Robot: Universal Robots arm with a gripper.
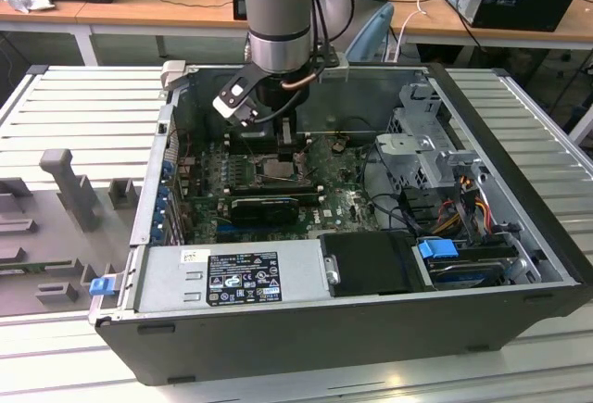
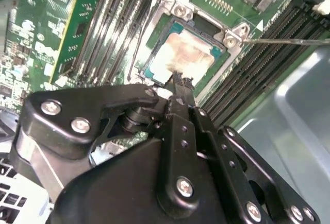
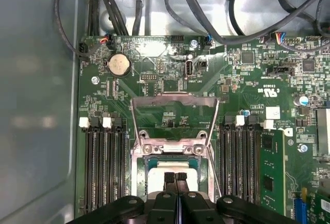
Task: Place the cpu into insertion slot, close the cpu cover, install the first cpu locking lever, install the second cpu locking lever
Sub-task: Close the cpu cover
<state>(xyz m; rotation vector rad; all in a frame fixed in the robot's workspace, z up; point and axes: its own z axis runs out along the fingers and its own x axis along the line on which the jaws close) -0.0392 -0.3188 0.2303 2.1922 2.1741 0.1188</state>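
I have the arm reaching down into the open black computer case (image 1: 371, 338), which lies on its side on the ribbed pale-grey surface (image 1: 74, 107). The black hand (image 2: 179, 81) hangs over the green motherboard (image 3: 154, 80) with its two fingers pressed together and nothing pinched between them. The cpu (image 2: 188, 54), a small flat square chip with a pale tan face and a teal border, lies flat in the insertion slot (image 2: 206, 26), the dark square socket with a silvery metal rim. In the second wrist view I see the joined fingertips right at the chip's near edge; I cannot tell whether they touch it. In the first wrist view the cpu cover (image 3: 172, 99), a thin silvery metal frame with a square opening, stands tilted up off the socket on the far side of the chip from the hand, with green board showing through its opening. A thin silvery wire locking lever (image 2: 289, 41) sticks out from one socket corner, across the long black memory slots (image 2: 268, 59)
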